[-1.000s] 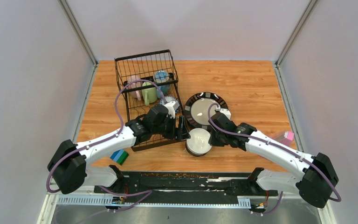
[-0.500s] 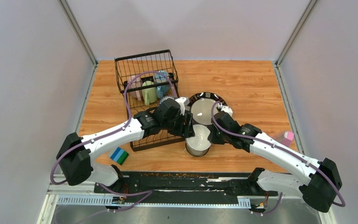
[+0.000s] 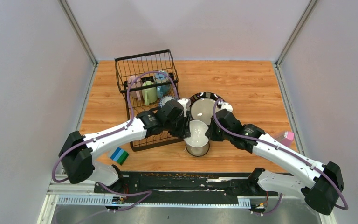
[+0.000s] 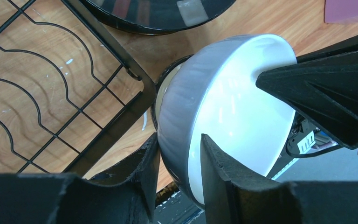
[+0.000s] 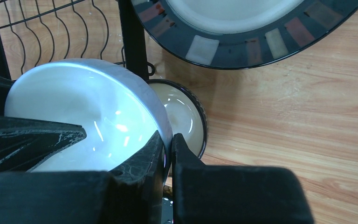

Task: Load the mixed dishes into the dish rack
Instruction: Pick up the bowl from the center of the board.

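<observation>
Finding: the white bowl (image 3: 197, 131) hangs tilted over the middle of the desk (image 3: 247, 79), towards its near edge and just beside the near right corner of the dish rack (image 3: 142, 70).

Right gripper (image 5: 168, 149): jaws drawn tight on the bowl's rim, carrying it.

Left gripper (image 4: 177, 154): jaws about half closed astride the opposite rim, one finger on the outer wall, one inside; whether they press yet cannot be told.

Judgement: two holds on one bowl suggest a hand-over to the arm on the rack's side; the tilt suits a slot in the lower tray.

A dark-rimmed bowl (image 5: 184, 116) sits on the desk directly beneath; the black-rimmed plate (image 3: 206, 103) lies just behind it; both are outside the rack. Mugs (image 3: 149, 92) stand in the basket section.

Obscured:
- the left arm covers much of the lower tray in the top view, so what lies in it is unclear;
- contact between the white bowl's low edge and the bowl beneath cannot be judged;
- both wrist views cut the plate off;
- only a corner of a pink container (image 4: 349, 10) shows in the left wrist view.
</observation>
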